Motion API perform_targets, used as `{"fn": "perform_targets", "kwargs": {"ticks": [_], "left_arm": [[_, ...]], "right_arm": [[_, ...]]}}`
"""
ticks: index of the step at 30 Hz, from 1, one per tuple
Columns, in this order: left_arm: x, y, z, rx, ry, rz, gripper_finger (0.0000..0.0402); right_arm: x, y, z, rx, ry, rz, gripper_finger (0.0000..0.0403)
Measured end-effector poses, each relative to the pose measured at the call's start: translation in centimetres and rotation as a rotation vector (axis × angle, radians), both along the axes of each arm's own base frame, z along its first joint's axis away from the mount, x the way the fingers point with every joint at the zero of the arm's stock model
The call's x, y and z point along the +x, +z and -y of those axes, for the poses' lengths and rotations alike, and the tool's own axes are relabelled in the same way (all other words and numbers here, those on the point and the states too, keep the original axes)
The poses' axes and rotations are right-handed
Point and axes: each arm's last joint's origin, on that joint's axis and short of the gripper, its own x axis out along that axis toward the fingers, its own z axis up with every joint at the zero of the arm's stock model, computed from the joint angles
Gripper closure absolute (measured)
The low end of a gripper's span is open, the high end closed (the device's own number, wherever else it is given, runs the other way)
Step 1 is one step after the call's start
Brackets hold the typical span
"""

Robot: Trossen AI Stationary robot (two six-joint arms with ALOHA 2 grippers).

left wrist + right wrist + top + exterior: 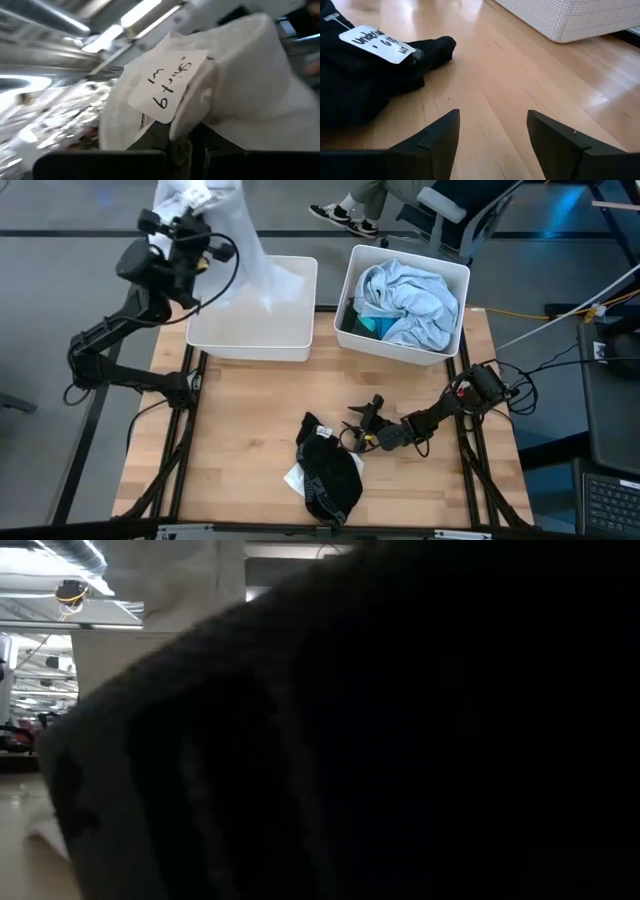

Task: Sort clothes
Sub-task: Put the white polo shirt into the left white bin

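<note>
A white garment [240, 240] hangs from my left gripper [185, 220], which is raised high over the far left corner and shut on it. A paper tag [167, 85] is fixed to the garment near the fingers. Its lower part reaches into the left white bin [250, 345]. A black garment [330, 470] with a white label [377, 44] lies on the table near the front edge. Just to its right, my right gripper [492, 135] rests low over the wood, open and holding nothing. The right bin [455, 330] holds a pale blue garment [415, 300] and a teal one [368, 323]. My left gripper holds a bunched fold of the white garment [195, 120] just below its paper tag, pinched between the two fingers. The fabric bulges over the fingertips and hides the exact place of contact. The garment hangs slack below the gripper, with its lower end [275, 280] inside the left bin.
The black garment [400, 740] fills almost the whole low view. A small white piece [295, 477] sticks out from under the black garment's left side. Bare wood [240, 430] lies to the left of the black garment. A seated person's shoes [345, 218] show beyond the far edge.
</note>
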Motion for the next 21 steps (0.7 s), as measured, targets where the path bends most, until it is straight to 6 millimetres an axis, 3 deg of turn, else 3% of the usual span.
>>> {"fn": "perform_targets", "kwargs": {"ticks": [7,16,21], "left_arm": [[1.3,-2.7,-1.0,-0.153,-0.201,0.050,0.0385],[3.0,-6.7,-2.7,-0.426,-0.256,0.067,0.0379],[4.0,-10.1,-3.3,-0.513,-0.236,0.008,0.0384]], "right_arm": [[0.0,0.0,0.0,0.000,0.000,0.000,0.0171],[0.0,0.0,0.0,0.004,-0.001,0.002,0.0171],[0.0,0.0,0.0,0.014,-0.006,0.003,0.0171]]}}
